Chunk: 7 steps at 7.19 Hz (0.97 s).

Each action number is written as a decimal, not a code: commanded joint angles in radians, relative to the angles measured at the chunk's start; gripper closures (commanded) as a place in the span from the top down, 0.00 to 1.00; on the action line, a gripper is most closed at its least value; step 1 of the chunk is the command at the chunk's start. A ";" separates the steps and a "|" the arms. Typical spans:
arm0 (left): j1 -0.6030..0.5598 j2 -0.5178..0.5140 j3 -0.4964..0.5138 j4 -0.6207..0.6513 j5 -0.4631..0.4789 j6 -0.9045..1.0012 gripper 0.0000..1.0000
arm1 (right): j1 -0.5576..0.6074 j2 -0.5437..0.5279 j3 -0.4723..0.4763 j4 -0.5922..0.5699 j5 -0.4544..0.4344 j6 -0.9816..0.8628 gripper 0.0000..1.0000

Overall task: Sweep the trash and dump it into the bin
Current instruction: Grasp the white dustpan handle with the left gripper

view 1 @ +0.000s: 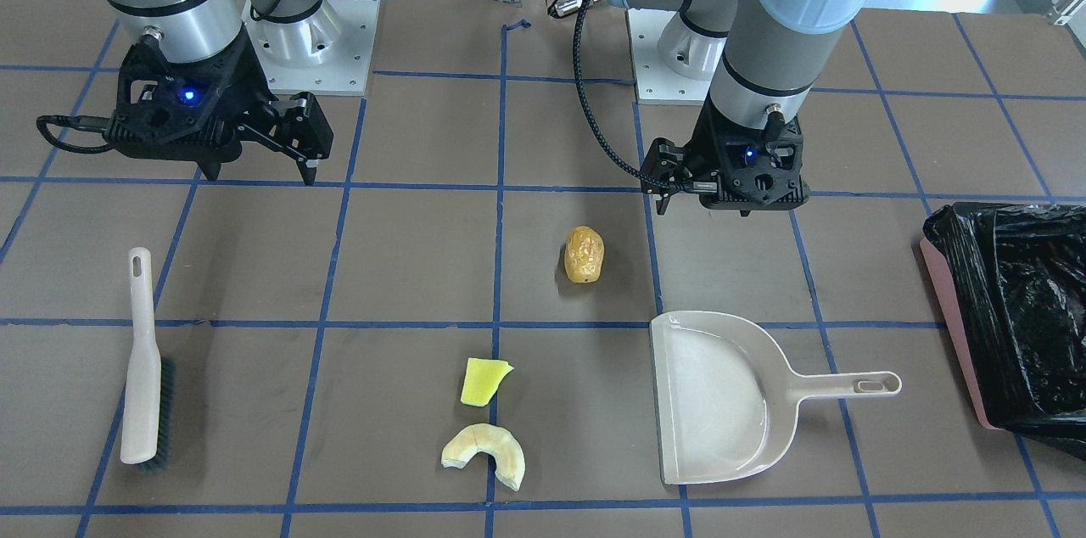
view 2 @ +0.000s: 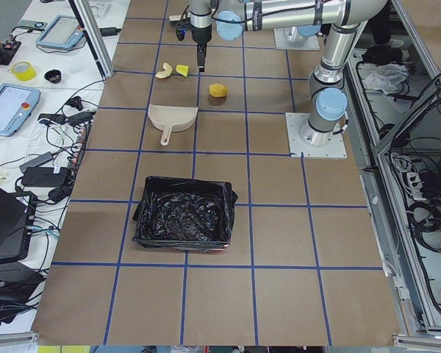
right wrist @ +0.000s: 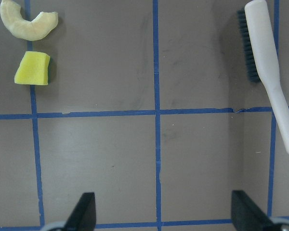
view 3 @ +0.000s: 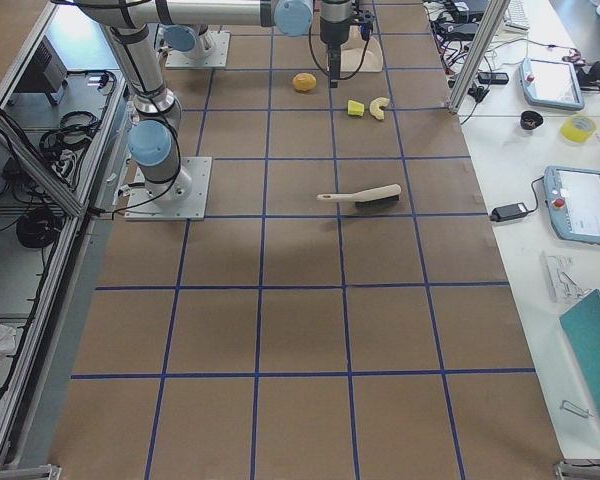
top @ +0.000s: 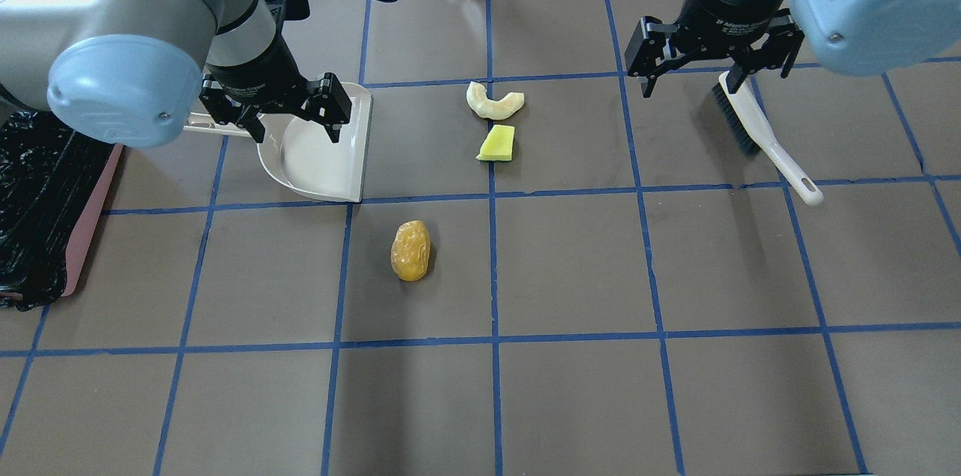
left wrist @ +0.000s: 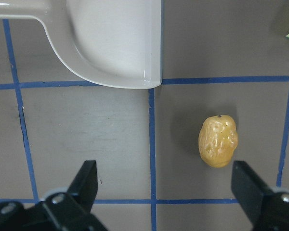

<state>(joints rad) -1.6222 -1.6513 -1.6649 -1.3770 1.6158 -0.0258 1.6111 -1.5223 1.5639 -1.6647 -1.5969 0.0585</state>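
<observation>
The trash lies on the brown table. It is a golden-brown wrinkled lump (view 1: 584, 254) (top: 411, 250) (left wrist: 217, 141), a yellow-green wedge (view 1: 484, 380) (top: 497, 143) (right wrist: 32, 68) and a pale crescent (view 1: 485, 453) (top: 494, 101) (right wrist: 28, 24). The bin (view 1: 950, 326) (top: 90, 213), pink-sided with a black bag, stands at the table's end on my left. My left gripper (view 1: 708, 203) (top: 297, 134) (left wrist: 164, 192) is open and empty above the table, near the lump and the dustpan. My right gripper (view 1: 259, 175) (top: 713, 82) (right wrist: 161, 207) is open and empty, up near the brush.
A beige dustpan (view 1: 721, 394) (top: 315, 153) (left wrist: 115, 38) lies flat between the bin and the trash. A white hand brush (view 1: 144, 368) (top: 758, 131) (right wrist: 269, 72) lies on my right side. Blue tape lines grid the table.
</observation>
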 commanded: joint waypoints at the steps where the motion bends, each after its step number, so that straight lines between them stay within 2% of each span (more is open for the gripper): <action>1: 0.001 0.001 -0.006 0.019 0.007 0.007 1.00 | 0.000 0.001 0.008 -0.010 -0.001 -0.003 1.00; 2: 0.018 -0.013 -0.009 0.026 0.010 0.006 1.00 | 0.000 0.001 0.008 -0.016 -0.008 -0.003 1.00; 4: 0.160 0.005 -0.006 0.030 0.012 0.006 1.00 | -0.028 0.004 0.008 -0.030 -0.017 -0.105 1.00; 6: 0.339 -0.004 0.002 0.074 0.006 -0.014 1.00 | -0.174 0.051 0.011 -0.026 -0.008 -0.283 1.00; 7: 0.407 -0.011 -0.021 0.053 -0.043 -0.066 1.00 | -0.247 0.082 0.022 -0.029 0.002 -0.392 1.00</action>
<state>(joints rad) -1.3145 -1.6538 -1.6704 -1.3204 1.6116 -0.0487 1.4571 -1.4781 1.5767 -1.6918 -1.6052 -0.1998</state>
